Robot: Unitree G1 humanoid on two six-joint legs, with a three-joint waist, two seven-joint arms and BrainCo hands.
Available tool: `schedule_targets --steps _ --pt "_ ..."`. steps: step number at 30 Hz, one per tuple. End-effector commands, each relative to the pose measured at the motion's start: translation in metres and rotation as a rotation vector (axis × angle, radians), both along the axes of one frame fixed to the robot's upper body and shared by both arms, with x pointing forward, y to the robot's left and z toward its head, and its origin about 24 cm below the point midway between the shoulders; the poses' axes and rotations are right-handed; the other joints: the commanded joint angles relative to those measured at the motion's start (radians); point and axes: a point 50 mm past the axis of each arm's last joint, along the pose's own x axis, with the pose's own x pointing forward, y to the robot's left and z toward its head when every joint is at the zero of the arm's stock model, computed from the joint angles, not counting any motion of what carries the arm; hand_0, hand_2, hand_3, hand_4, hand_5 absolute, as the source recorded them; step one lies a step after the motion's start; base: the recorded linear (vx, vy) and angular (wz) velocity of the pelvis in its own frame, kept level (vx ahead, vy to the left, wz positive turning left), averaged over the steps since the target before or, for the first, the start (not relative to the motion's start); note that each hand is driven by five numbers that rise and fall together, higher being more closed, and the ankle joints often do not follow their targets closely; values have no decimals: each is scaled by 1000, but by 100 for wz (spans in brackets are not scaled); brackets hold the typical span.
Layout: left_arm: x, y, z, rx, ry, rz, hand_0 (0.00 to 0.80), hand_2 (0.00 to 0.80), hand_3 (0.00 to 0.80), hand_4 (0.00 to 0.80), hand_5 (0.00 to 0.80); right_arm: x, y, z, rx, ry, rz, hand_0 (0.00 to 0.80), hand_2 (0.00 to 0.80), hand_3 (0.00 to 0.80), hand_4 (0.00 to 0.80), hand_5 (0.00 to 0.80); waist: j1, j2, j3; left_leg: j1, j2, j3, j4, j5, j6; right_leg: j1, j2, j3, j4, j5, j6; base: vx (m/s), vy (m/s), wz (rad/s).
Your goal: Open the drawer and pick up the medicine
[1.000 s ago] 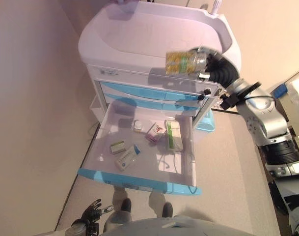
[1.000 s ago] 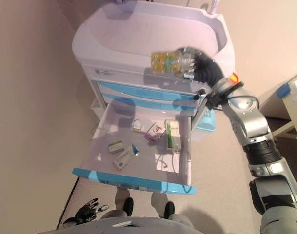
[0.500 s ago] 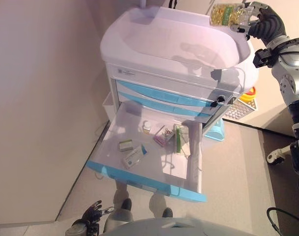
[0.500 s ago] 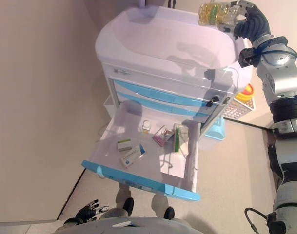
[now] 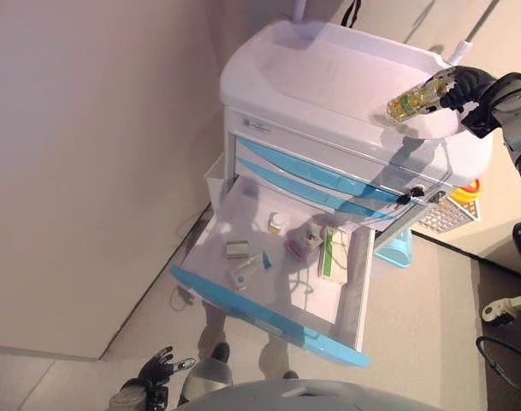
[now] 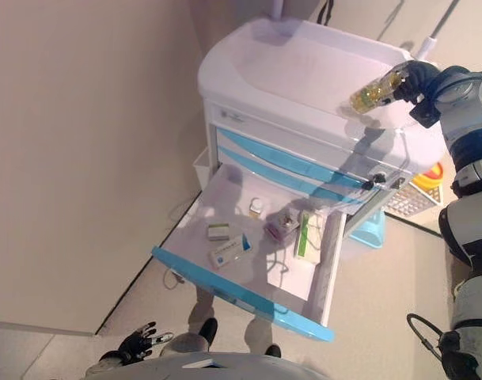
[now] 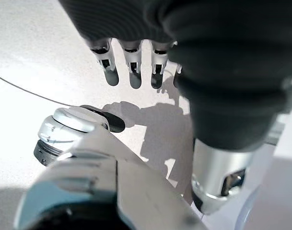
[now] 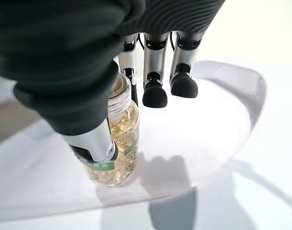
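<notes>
With the drawer pulled well out of the cart, the opening step reads as done — the pick-up looks done too. The right hand is up at the cart's far right corner, thumb and fingers pinching a clear bottle of yellow capsules, which is the medicine in question. In the right wrist view the bottle sits between the thumb and the nearest finger; the other fingers hang straighter beside it, dark tips free. Bottle hovers low over the white recessed cart top, tilted; whether its base touches the surface I cannot tell.

Left hand hangs low by the floor, well clear of the cart, fingers loosely spread and holding nothing — idle.

Left in the drawer: a small white-capped vial near the back, a small green-and-white box, a blue-and-white box beside it toward the drawer front, a pink-marked packet, and a long green-striped box along the right side. A bright patch lies on the drawer floor by the long box.

Judgement: step in hand is carrying or setting down the picked bottle on the cart top. Next move calls for levelling the bottle so its base meets the surface flat, inside the raised rim rather than on it, then easing the pinch. Risk: the tilt — released now, it could topple and roll.
</notes>
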Motion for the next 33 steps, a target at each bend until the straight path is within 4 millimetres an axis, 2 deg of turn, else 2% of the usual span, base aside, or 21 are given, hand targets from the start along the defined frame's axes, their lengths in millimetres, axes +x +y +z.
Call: schedule_targets --steps 1,12,18,22,27,33 --pt "-4 20 5 58 15 2 0 0 0 0 0 -17 -14 70 -179 -91 -90 800 800 800 800 800 36 -54 -12 12 -35 6 3 -75 28 0 -15 5 52 3 24 57 -5 8" --pt "-15 32 8 83 22 23 0 0 0 0 0 -34 -29 103 -397 -48 -227 800 800 800 800 800 56 -78 5 4 -33 -7 5 -73 31 -8 -9 1 52 7 27 41 -14 9" --pt "-14 33 9 82 6 17 0 0 0 0 0 -40 -34 110 -470 -5 -276 800 800 800 800 800 60 -87 9 3 -32 -11 4 -72 31 -10 -5 3 52 8 27 21 -12 5" --pt "-11 32 10 83 -10 9 0 0 0 0 0 -41 -37 108 -493 50 -291 800 800 800 800 800 64 -91 11 -1 -30 -13 5 -73 30 -13 -5 2 53 7 28 25 1 0" --pt "-7 33 12 92 -14 -2 0 0 0 0 0 -40 -41 96 -498 120 -296 800 800 800 800 800 71 -94 21 -3 -28 -15 7 -74 30 -15 -4 -2 53 7 26 0 0 0" --pt "-5 35 13 98 -18 -7 0 0 0 0 0 -38 -44 86 -455 128 -304 800 800 800 800 800 77 -95 37 -12 -25 -18 8 -74 28 -24 0 1 52 8 26 -7 -6 0"
